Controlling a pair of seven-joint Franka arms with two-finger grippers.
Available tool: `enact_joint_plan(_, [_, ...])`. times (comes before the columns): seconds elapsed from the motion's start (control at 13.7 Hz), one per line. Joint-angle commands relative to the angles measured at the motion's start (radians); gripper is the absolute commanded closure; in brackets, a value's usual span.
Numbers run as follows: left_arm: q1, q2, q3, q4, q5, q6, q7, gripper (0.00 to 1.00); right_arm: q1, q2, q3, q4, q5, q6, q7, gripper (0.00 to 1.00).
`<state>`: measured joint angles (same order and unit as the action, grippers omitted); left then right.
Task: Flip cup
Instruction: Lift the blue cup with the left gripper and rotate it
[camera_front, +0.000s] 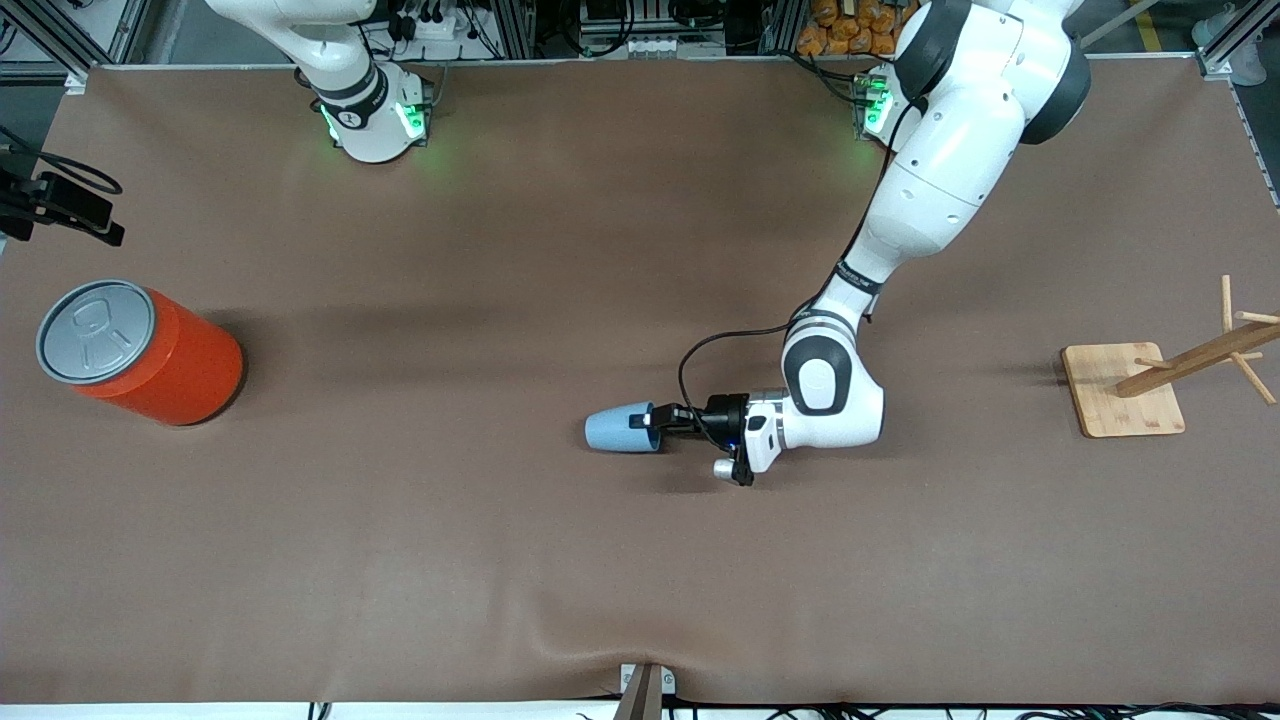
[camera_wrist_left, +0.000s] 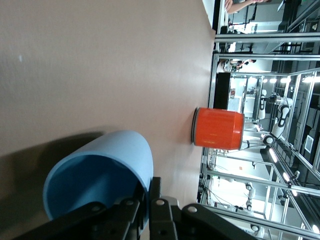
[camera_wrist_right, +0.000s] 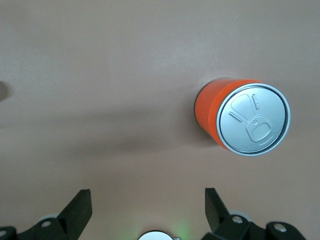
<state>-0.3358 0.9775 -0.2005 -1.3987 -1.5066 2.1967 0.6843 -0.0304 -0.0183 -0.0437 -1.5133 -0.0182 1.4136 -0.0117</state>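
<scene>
Lying on its side at mid-bench, the cup (camera_front: 620, 429) has its rim pinched by my left gripper (camera_front: 652, 417), jaws clamped on its wall. At nine o'clock I see the orange can (camera_front: 150, 355); my right gripper (camera_wrist_right: 146, 205) waits over it, jaws apart. At three o'clock stands a wooden rack (camera_front: 1150, 385).

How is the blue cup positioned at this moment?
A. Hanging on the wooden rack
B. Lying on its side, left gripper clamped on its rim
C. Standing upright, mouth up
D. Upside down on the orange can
B: the cup lies on its side on the table, and the left gripper is shut on its rim, one finger inside the mouth.
</scene>
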Motion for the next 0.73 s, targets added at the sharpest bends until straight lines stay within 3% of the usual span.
enact_joint_plan(0.0, [0.021,-0.054,0.016,-0.017,-0.004,0.002,-0.034,1.0,0.013,0.001,0.004,0.007,-0.003,-0.004,-0.002,0.0])
enact_joint_plan(0.15, [0.032,-0.126,0.032,-0.022,0.133,0.002,-0.206,1.0,0.01,0.001,0.001,0.008,-0.003,0.001,0.004,0.0])
enact_joint_plan(0.37, [0.096,-0.241,0.044,-0.016,0.435,-0.003,-0.561,1.0,0.006,0.001,-0.002,0.008,0.006,0.021,0.007,0.0])
enact_joint_plan(0.66, [0.204,-0.344,0.047,-0.023,0.959,-0.164,-0.721,1.0,0.006,0.001,-0.002,0.01,0.004,0.034,0.01,0.0])
